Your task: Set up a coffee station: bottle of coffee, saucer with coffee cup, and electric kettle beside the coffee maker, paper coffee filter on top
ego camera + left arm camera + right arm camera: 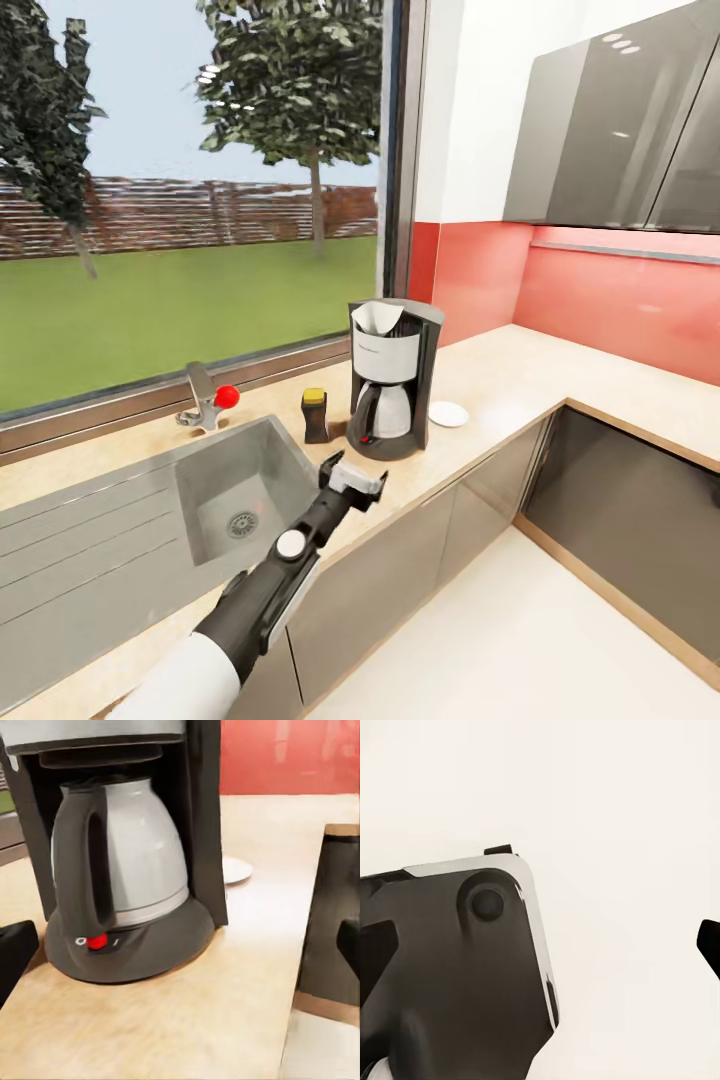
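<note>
The coffee maker [395,382] stands on the kitchen countertop [505,372] right of the sink, with the paper coffee filter [377,318] in its top. Just to its left is the bottle of coffee [315,414], dark with a yellow cap. To its right lies the saucer [448,413], with nothing on it. My left gripper [352,482] hovers open at the counter's front edge, facing the carafe [142,847]; its fingers [15,956] are wide apart and hold nothing. My right gripper [542,949] is open over pale floor. The coffee cup and electric kettle are out of view.
A steel sink [235,500] with a drainboard is set in the counter at left, and a faucet [205,398] with a red knob stands behind it. Grey upper cabinets [620,130] hang over the counter's right wing. My own dark base [457,967] shows under the right gripper.
</note>
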`<state>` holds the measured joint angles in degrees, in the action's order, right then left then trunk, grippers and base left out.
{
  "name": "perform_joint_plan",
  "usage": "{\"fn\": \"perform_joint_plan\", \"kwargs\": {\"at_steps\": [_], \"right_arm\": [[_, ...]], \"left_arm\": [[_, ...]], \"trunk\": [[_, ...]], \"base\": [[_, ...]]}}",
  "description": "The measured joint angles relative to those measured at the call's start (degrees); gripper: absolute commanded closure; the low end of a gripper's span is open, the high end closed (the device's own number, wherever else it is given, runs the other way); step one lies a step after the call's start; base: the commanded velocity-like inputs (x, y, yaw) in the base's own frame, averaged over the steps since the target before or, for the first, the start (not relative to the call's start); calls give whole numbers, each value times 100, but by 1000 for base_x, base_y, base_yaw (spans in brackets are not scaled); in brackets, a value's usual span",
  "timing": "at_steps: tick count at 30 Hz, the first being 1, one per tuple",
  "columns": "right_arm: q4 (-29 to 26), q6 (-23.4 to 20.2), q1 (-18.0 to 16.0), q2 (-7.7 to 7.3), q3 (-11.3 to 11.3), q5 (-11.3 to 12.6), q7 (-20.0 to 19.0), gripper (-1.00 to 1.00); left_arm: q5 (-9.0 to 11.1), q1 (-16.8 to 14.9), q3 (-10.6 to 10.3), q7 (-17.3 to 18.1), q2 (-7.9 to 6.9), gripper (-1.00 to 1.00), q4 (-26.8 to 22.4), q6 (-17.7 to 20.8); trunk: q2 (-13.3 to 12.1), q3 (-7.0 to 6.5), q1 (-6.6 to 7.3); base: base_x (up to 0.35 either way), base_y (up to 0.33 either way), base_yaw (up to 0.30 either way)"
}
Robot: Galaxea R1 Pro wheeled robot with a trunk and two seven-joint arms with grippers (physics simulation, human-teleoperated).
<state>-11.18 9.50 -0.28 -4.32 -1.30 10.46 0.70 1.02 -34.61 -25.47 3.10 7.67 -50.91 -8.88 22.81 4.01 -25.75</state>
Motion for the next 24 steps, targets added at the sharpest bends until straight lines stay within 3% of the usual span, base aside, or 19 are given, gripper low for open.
{"fn": "perform_joint_plan", "kwargs": {"at_steps": [8, 13, 24], "right_arm": [[-7, 1, -2, 0, 0, 1, 1, -100], [-8, 0, -4, 6, 0, 1, -5, -100], [-8, 4, -3, 9, -8, 3, 0, -100]], "left_arm": [[-10, 546, 1, 1850, -335, -100, -1369, 959], [1, 920, 17, 2619, -390, -100, -1665, 1258], [-28, 1597, 7, 2809, -393, -100, -1707, 1316]], "trunk": [[0, 0, 0], [-1, 0, 0], [-1, 0, 0]], "base": [[0, 0, 0], [0, 0, 0], [0, 0, 0]]}}
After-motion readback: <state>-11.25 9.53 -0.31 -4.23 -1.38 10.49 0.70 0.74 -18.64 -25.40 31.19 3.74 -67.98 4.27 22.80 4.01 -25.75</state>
